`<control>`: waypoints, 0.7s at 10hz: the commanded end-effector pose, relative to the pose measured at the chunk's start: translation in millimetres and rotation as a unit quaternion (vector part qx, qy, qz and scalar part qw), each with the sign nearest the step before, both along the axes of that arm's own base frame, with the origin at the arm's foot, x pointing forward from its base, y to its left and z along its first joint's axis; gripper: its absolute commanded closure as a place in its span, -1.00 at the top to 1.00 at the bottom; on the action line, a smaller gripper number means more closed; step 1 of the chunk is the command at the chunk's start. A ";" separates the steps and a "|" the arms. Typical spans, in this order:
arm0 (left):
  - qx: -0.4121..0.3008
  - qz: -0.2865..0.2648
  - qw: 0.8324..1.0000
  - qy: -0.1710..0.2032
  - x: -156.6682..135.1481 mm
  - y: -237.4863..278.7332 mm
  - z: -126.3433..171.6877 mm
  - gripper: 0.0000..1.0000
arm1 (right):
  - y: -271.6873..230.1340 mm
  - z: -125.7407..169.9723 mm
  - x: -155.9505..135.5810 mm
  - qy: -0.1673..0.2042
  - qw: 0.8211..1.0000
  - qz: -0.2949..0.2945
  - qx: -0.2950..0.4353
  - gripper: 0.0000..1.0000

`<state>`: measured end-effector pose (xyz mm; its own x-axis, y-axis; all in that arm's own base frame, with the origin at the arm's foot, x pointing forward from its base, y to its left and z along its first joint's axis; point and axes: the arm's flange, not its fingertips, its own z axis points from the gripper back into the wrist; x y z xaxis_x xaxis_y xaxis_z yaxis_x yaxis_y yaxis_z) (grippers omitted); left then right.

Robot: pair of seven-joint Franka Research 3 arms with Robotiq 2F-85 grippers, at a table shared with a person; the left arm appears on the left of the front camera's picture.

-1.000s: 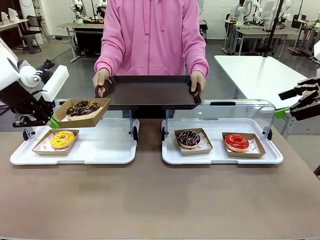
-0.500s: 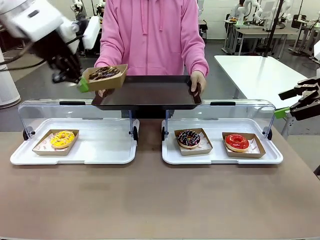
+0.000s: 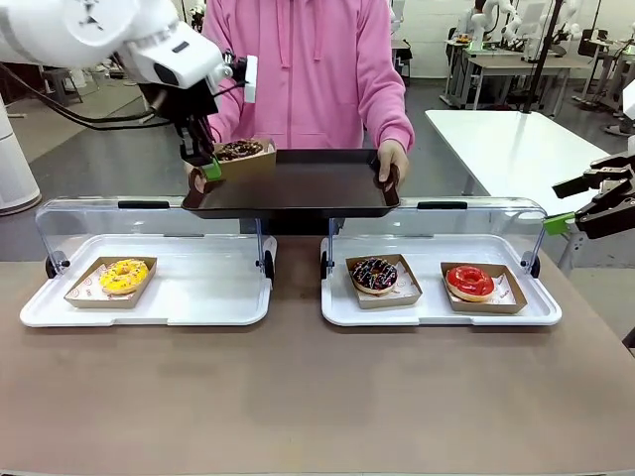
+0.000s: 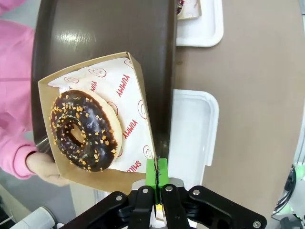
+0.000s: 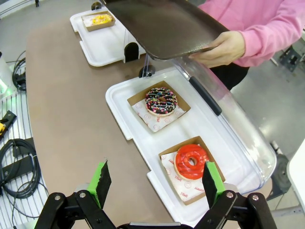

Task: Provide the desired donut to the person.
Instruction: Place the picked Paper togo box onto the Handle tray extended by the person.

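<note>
A chocolate donut with nut bits [image 3: 238, 150] [image 4: 81, 130] lies on printed paper in a brown cardboard tray [image 4: 136, 95]. My left gripper [image 3: 211, 169] [image 4: 156, 172] is shut on that cardboard tray's edge and holds it just above the left end of a dark serving tray [image 3: 298, 185] [image 4: 105, 33]. The person [image 3: 303, 69] in a pink hoodie grips the serving tray with both hands; one hand [image 4: 45, 167] is beside the cardboard tray. My right gripper [image 3: 568, 203] [image 5: 156, 183] hangs open at the far right, beside the right white tray's lid.
Two white trays with raised clear lids stand on the brown table. The left one [image 3: 198, 297] holds a yellow donut [image 3: 123, 275]. The right one [image 3: 437, 309] holds a sprinkled chocolate donut [image 3: 374, 275] [image 5: 161, 100] and the red donut [image 3: 469, 282]. Cables [image 5: 19, 167] lie beside the table.
My left arm has lifted the chocolate donut's cardboard tray out of the left white tray and carried it up and right, to the left end of the person's serving tray. The right arm has stayed still.
</note>
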<state>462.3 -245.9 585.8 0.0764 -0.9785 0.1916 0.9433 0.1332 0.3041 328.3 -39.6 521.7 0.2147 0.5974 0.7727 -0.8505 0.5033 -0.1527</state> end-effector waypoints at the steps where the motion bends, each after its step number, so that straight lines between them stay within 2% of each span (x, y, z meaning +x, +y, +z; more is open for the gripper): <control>1: 0.022 -0.012 1.000 0.007 26.7 -7.5 -11.9 -0.97 | 2.2 -0.6 3.3 0.000 1.000 -0.001 0.013 1.00; 4: 0.045 -0.040 0.998 0.005 49.7 -5.9 -32.6 -0.97 | 2.2 -0.6 3.3 0.000 1.000 -0.001 0.013 1.00; 7: 0.040 -0.064 0.997 0.007 52.9 -13.2 -36.8 -0.97 | 2.2 -0.6 3.3 0.000 1.000 -0.001 0.013 1.00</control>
